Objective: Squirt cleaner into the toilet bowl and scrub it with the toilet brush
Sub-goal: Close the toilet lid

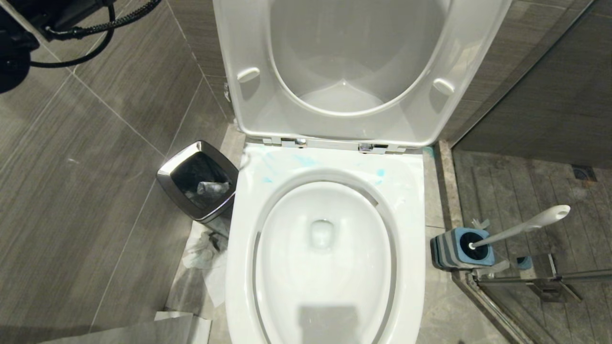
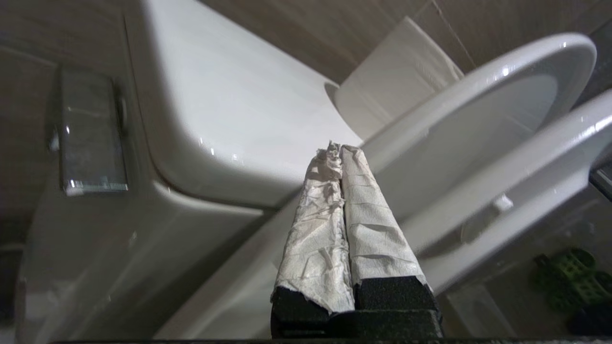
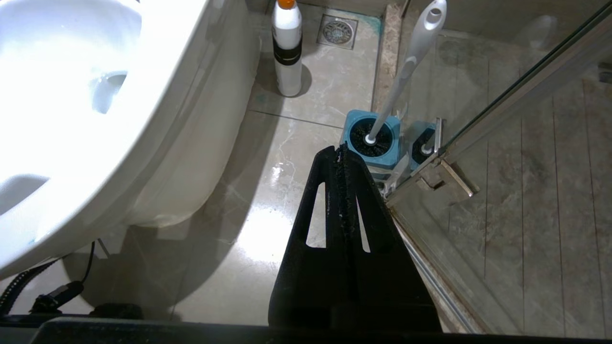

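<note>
The toilet brush (image 3: 404, 71) stands in its holder (image 3: 372, 138) just ahead of the right end effector (image 3: 340, 150), fingers pressed together and empty; its handle probably leans away toward the glass.

The left arm (image 1: 19, 43), black with looped cables, fills the upper left corner. Well to its right the toilet bowl (image 1: 411, 200) stands open, seat and lid (image 1: 248, 110) raised, with pale blue cleaner (image 1: 306, 161) smeared on the back of the rim. Between arm and bowl, lower down, sits a chrome-rimmed bin (image 1: 165, 174) with crumpled paper (image 1: 203, 251) below it. Farthest from the arm, beyond the bowl, the toilet brush (image 1: 521, 227) leans in its blue holder (image 1: 442, 253).
</note>
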Controlling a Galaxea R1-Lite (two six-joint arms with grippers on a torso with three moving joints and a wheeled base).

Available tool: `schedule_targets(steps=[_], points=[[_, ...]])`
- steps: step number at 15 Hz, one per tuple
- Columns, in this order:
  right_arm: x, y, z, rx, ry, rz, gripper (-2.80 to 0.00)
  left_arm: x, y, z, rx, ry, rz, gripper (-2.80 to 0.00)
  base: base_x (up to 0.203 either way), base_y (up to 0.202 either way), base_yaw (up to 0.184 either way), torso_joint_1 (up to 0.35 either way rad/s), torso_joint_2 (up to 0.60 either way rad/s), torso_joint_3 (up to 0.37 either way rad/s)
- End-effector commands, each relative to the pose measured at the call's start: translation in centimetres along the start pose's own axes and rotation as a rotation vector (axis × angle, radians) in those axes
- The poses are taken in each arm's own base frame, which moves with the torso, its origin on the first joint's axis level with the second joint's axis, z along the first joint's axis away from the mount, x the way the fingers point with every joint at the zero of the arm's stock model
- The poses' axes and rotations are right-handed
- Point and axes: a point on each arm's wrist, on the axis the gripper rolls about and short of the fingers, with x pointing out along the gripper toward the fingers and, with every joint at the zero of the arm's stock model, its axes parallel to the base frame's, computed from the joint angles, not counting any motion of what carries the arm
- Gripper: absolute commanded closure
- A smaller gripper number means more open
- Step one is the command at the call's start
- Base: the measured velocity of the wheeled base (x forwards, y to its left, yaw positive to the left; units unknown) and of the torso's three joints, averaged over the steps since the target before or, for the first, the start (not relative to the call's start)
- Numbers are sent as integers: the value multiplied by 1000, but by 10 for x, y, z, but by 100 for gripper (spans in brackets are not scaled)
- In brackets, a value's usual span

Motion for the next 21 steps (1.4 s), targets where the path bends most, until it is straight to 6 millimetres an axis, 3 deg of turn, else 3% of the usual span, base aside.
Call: schedule_targets(steps=[1,9,16,21], points=[[2,0,-7,0,26,1,0,13,9,-4,24,-35,-7,0,0,0,0,0,0,0],[2,0,-7,0,25,1,0,25,40,-22,239,-54,-60,0,0,0,0,0,0,0],[2,0,-7,0,26,0,0,27,43,-28,238,-49,-70,0,0,0,0,0,0,0],[2,0,-7,0,26,0,0,15,43,-33,215,54,-176,0,0,0,0,0,0,0]])
